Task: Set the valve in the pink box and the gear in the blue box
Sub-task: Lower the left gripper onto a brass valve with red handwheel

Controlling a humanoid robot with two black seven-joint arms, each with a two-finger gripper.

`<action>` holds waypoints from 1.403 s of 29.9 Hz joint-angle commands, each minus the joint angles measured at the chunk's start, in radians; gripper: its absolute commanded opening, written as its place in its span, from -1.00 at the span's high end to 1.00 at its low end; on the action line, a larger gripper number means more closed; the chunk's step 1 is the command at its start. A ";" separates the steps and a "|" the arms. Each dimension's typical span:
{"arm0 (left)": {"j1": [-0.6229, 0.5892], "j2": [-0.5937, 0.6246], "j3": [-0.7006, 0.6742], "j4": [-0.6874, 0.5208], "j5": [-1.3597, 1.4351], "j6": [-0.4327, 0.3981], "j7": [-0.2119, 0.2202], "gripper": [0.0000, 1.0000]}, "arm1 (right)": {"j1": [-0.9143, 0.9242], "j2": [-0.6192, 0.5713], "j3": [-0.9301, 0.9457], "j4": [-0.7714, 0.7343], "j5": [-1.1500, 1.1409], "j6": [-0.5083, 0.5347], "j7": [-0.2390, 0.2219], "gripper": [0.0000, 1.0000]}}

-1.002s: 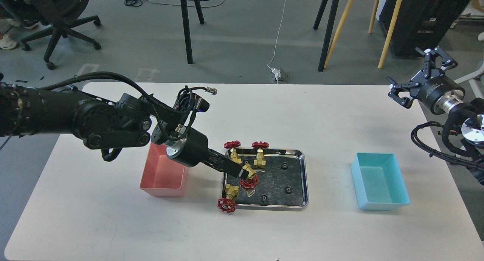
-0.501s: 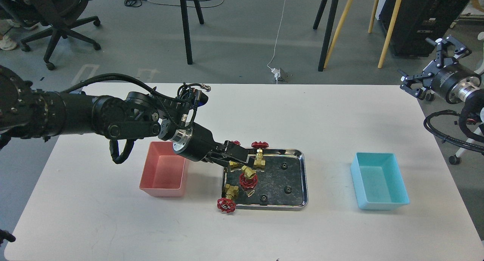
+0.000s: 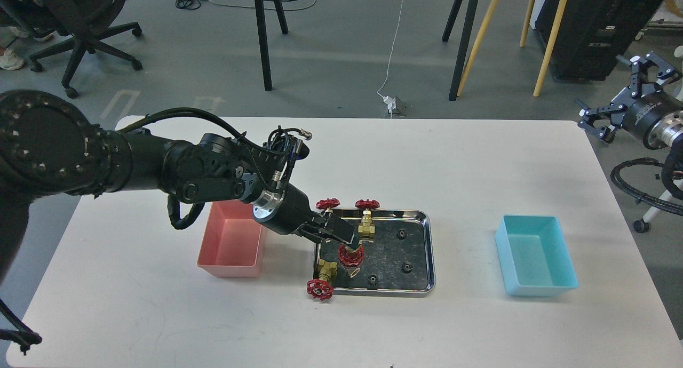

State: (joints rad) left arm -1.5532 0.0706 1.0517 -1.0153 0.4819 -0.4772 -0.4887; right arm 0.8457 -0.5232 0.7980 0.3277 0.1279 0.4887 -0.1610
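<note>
Four brass valves with red handwheels are at the left of a steel tray [image 3: 430, 250]. One valve [image 3: 351, 255] lies mid-tray, and my left gripper [image 3: 343, 236] is above its brass body, hiding it; the dark fingers cannot be told apart. Another valve [image 3: 320, 284] overhangs the tray's front left edge, and two more [image 3: 367, 220] [image 3: 327, 204] stand at the back. Three small black gears [image 3: 400, 233] [image 3: 406, 267] [image 3: 372, 279] lie in the tray. The pink box [image 3: 229, 248] stands left of the tray, partly under my left arm. The blue box [image 3: 535, 256] stands to the right. My right gripper [image 3: 619, 93] is open and empty, off the table's far right corner.
The white table [image 3: 373, 160] carries the tray and both boxes. Beyond the far edge are tripod and easel legs [image 3: 461, 48], an office chair [image 3: 85, 26] and floor cables. The right arm's cables [image 3: 640, 186] hang beside the table's right edge.
My left gripper came down toward the mid-tray valve's body. My right gripper has drawn back to the right, away from the table.
</note>
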 commanded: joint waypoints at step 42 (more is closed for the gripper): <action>0.058 -0.071 0.008 0.130 0.014 0.161 0.000 -1.00 | 0.030 0.043 -0.010 -0.048 -0.001 0.000 0.006 -0.99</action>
State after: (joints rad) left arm -1.4959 0.0000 1.0755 -0.8850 0.4978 -0.3157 -0.4887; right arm 0.8696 -0.4938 0.7890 0.2779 0.1273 0.4887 -0.1534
